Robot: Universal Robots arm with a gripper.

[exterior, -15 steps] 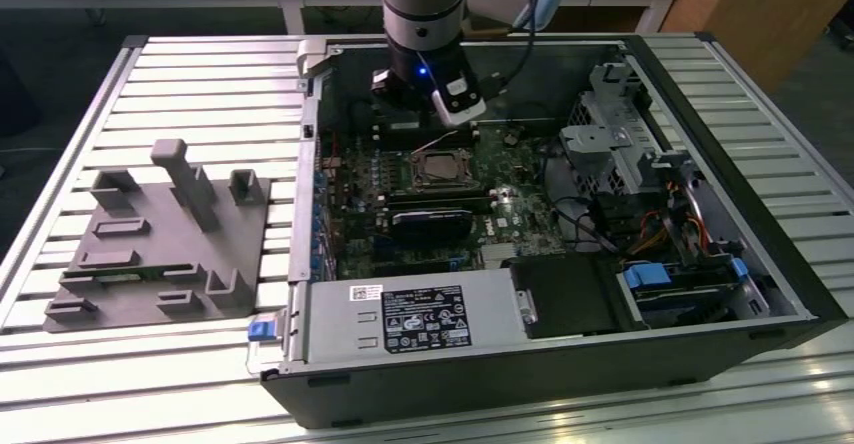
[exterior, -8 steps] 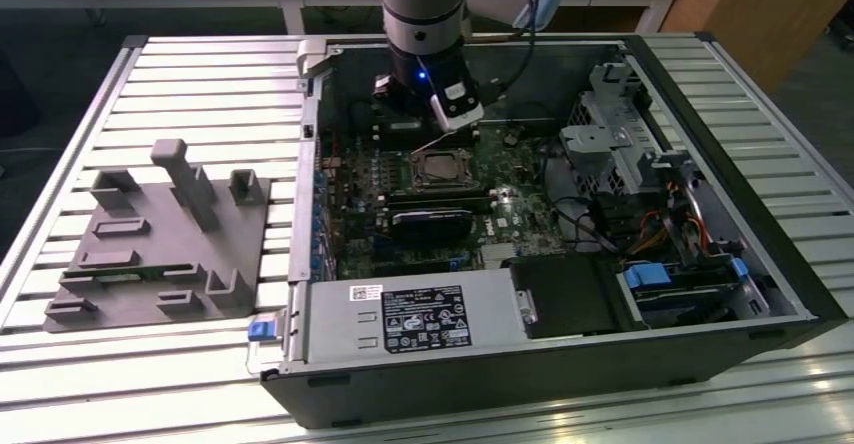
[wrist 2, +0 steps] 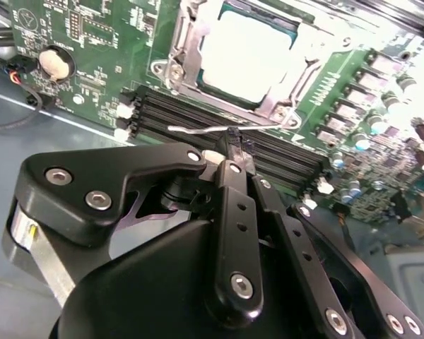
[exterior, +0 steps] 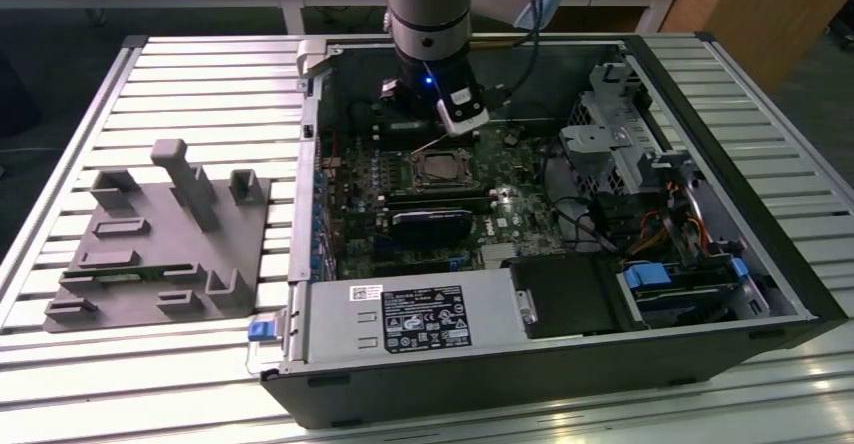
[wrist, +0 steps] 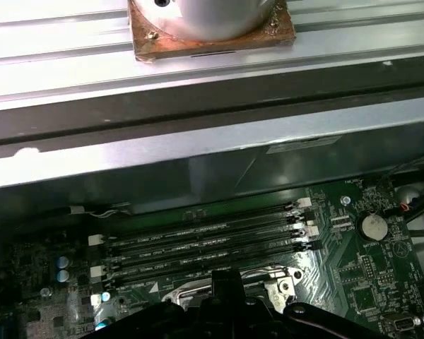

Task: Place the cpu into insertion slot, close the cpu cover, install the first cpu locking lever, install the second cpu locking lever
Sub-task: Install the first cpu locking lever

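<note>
The cpu (wrist 2: pixel 247 53) lies pale and flat in the insertion slot (exterior: pixel 438 170) on the green motherboard. Around it the silvery cpu cover (wrist 2: pixel 182 62) lies down over the socket. A thin silvery locking lever (wrist 2: pixel 191 131) stands out from the socket over the memory slots. My black gripper (wrist 2: pixel 232 138) is shut, its tips right at that lever; whether it pinches the wire I cannot tell. In the exterior view the gripper (exterior: pixel 454 132) hangs just behind the socket inside the open case. The gripper body (wrist: pixel 226 300) also shows dark in front of the socket's metal edge (wrist: pixel 268 279).
Black memory slots (wrist: pixel 198 244) run beside the socket. A black card with heatsink (exterior: pixel 430 222) sits in front of it, then the power supply (exterior: pixel 414 314). Drive cage and cables (exterior: pixel 627 154) fill the exterior view's right. A grey fixture (exterior: pixel 160 244) stands outside the case.
</note>
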